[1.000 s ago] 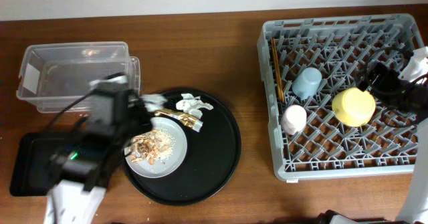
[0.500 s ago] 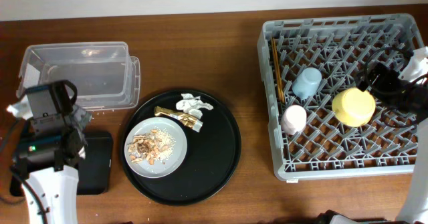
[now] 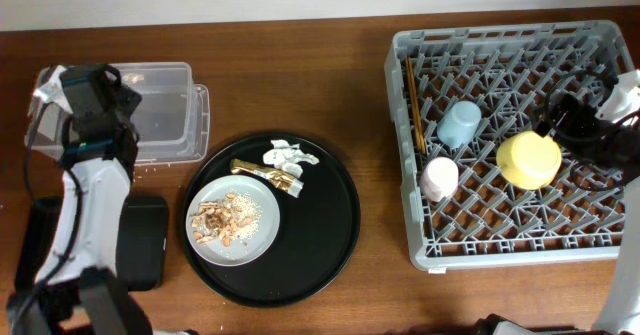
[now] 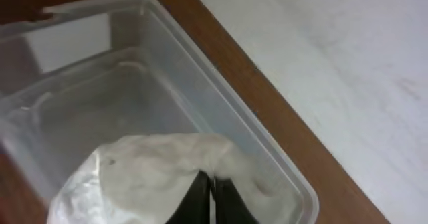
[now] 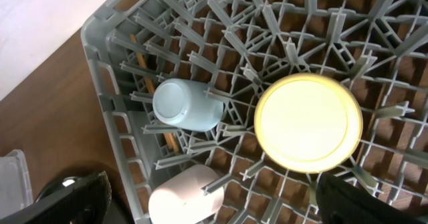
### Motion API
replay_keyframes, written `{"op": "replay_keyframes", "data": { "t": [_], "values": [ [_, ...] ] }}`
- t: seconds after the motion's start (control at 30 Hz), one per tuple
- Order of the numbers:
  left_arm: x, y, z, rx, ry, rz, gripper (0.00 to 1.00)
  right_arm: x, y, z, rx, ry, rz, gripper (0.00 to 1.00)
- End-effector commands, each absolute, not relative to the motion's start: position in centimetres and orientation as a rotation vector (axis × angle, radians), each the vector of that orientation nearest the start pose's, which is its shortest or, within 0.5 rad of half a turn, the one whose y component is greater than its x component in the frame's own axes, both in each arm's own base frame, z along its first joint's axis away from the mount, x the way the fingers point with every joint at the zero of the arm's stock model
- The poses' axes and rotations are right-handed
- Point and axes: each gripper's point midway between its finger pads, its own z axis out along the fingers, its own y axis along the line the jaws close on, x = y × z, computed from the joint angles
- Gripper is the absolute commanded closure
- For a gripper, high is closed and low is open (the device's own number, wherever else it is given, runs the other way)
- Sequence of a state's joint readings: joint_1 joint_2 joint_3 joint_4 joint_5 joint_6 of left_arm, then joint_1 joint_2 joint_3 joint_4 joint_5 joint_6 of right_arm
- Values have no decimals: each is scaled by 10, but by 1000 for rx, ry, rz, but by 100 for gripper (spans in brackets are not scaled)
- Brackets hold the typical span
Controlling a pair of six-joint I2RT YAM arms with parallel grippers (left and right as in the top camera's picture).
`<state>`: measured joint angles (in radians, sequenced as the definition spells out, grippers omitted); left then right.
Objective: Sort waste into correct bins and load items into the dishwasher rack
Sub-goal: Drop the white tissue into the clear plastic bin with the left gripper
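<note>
The crumpled white wrapper was pinched between the closed fingers of the left gripper and was held above the inside of the clear tub, close to one of its walls rather than over the middle. A miss was judged possible from there: if the paper were let go so near the rim, it could be caught on the edge or tipped out onto the table, and so light a scrap might cling to a finger when the jaws were parted. More wrappers and the food scraps on the grey plate were seen on the round black tray. The right gripper was spread wide above the dishwasher rack, gripping nothing, just over the yellow bowl, which might be knocked if that arm were lowered
</note>
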<state>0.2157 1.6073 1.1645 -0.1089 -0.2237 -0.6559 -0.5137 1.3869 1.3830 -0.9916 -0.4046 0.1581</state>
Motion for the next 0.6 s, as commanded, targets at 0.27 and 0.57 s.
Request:
{"op": "replay_keyframes", "data": {
  "t": [0.27,0.57],
  "values": [
    [488,124,219,-657,1903,-12,47,332,-113,239,692,2387,359,1],
    [402,-25,207,-381,2326,-765,14,332,-113,239,692,2387,359,1]
  ]
}}
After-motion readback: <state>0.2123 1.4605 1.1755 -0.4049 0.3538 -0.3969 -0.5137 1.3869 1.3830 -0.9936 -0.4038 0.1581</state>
